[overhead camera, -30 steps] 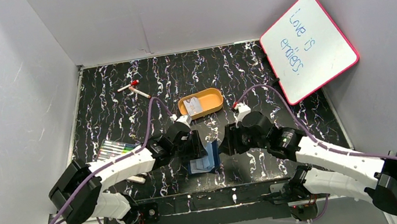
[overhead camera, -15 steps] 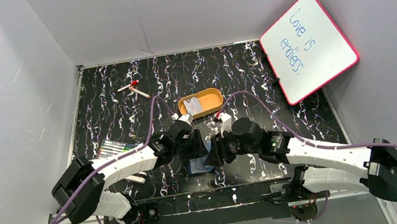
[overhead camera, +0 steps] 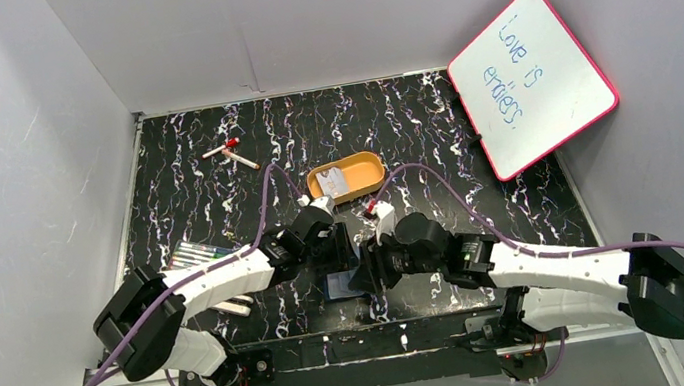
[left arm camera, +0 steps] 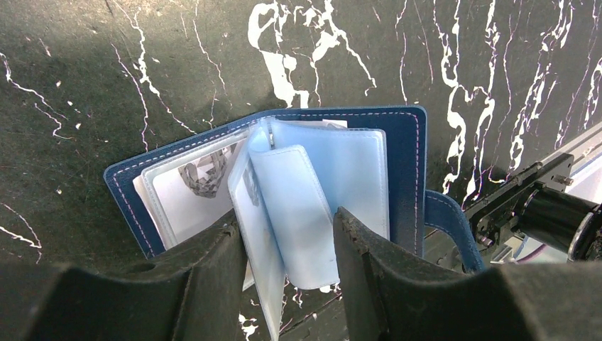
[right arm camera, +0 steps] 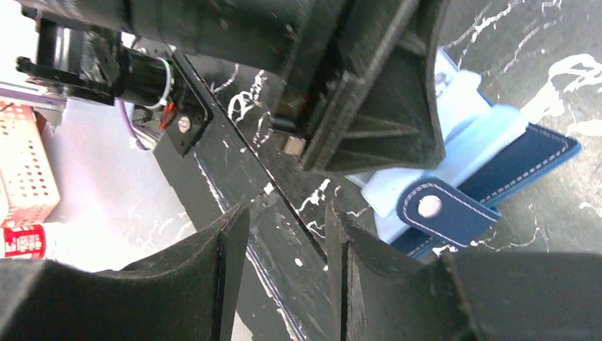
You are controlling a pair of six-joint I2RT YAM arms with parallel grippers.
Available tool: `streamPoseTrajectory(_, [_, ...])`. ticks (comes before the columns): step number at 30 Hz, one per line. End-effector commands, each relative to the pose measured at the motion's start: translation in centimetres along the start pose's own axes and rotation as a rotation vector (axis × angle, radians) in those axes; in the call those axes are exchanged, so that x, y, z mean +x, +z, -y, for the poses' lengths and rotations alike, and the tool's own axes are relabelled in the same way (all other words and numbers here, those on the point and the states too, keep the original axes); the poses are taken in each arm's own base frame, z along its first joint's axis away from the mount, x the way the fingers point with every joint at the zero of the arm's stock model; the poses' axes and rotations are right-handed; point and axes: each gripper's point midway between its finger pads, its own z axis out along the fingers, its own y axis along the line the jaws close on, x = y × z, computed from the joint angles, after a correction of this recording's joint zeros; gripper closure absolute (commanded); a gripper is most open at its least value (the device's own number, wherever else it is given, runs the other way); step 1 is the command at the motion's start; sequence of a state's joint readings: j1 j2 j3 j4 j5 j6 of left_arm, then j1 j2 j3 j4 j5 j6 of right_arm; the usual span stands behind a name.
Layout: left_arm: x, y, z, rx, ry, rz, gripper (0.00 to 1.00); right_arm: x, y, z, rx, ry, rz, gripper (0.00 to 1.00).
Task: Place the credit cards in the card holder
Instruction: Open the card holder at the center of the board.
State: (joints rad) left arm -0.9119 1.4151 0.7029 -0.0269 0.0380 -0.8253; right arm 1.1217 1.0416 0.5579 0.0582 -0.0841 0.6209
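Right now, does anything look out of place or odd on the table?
Yes. The card holder lies open with its pale sleeves fanned up unevenly, one bowed between the left gripper's jaws.
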Motion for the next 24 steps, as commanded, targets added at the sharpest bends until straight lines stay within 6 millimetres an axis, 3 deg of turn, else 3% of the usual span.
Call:
streamPoseTrajectory(1, [-1.0,-0.5,1.4,0.033,0.014,0.02,0.55,0.2,0.6,0.3,-0.011,0.001,0.035,0.49])
streamPoseTrajectory(7, [-0.9,-0.6,1.4,0.036,0.014,0.019,0.55,1.6,1.3,2.5,0.063,0.074,0.037,0.48])
streamPoseTrajectory(13, [-1.0,-0.6,1.5,0.04,0.011,0.018,0.55,1.6,1.9,4.9,0.175,0.124,0.081,0.42])
streamPoseTrajectory(24, [-0.9,-0.7,1.6,0.048,0.01,0.018,0.55,1.6,3.0,5.9,0.226,0.148,0.086,0.43])
